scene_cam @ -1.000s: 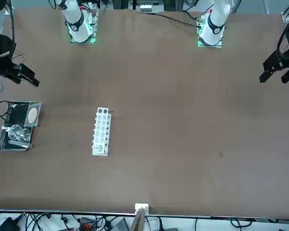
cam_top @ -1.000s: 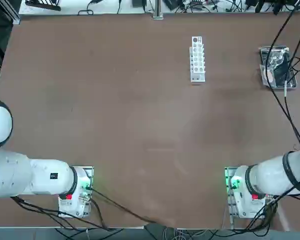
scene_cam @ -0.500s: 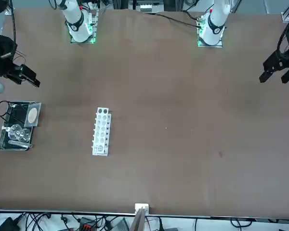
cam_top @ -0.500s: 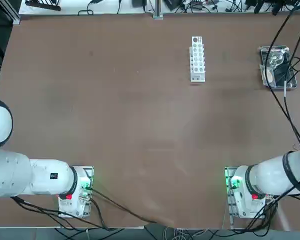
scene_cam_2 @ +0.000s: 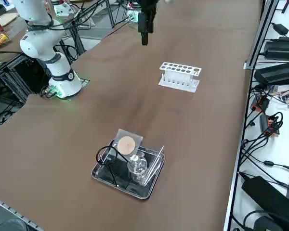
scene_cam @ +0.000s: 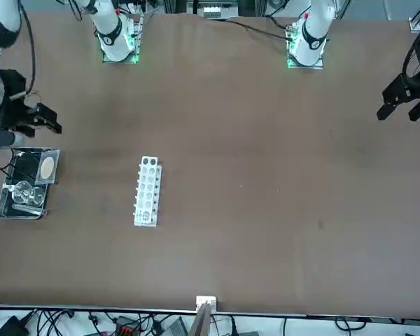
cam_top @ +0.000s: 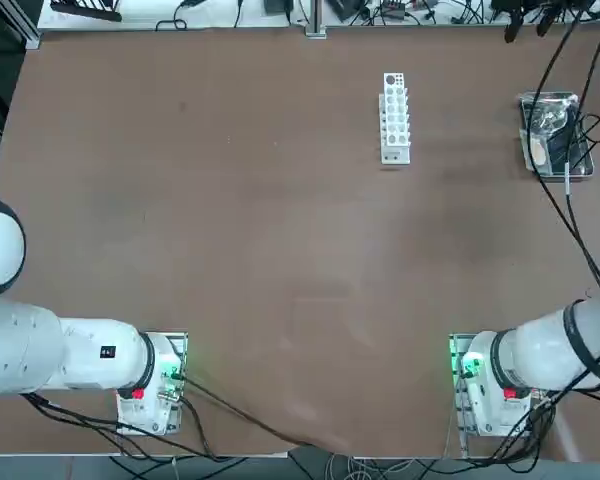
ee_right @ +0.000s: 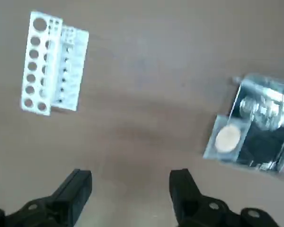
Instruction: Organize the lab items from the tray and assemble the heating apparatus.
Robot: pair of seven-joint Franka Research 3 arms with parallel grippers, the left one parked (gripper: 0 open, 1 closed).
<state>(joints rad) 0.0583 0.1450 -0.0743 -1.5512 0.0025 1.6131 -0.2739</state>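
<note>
Tray [scene_cam_2: 148, 189] sits near the tabletop's [scene_cam: 266, 175] far right corner as the robot faces it, close to the right edge. Small shiny metal tray, raised rim, everything still inside it.

Contents: grey mesh square [scene_cam_2: 126, 144] with tan round centre, leaning over the tray's rim at one end; dark wire-legged stand [scene_cam_2: 109, 159] lying among the other pieces; some clear glass item [scene_cam_2: 138, 166], shape hard to make out; a thin rod [scene_cam_2: 154, 166] laid along one side.

White holed rack [scene_cam_2: 179, 76] stands apart from the tray, toward the middle of the far edge.

Right tool [ee_right: 128, 189]: empty, fingers spread wide, hanging above the tabletop between the tray and the rack, touching nothing.

Handling, my reading: mesh square is light, thin and flat; its raised edge over the rim looks like the easiest place to pinch. Wire stand is light and stiff, but the thin legs may snag on the glass; take it by the ring or one leg and lift slowly. Glass is likely fragile and slippery; avoid knocking it while fishing out the stand. Tray is light and may slide if nudged.

No brands, labels or readable writing on any item.
</note>
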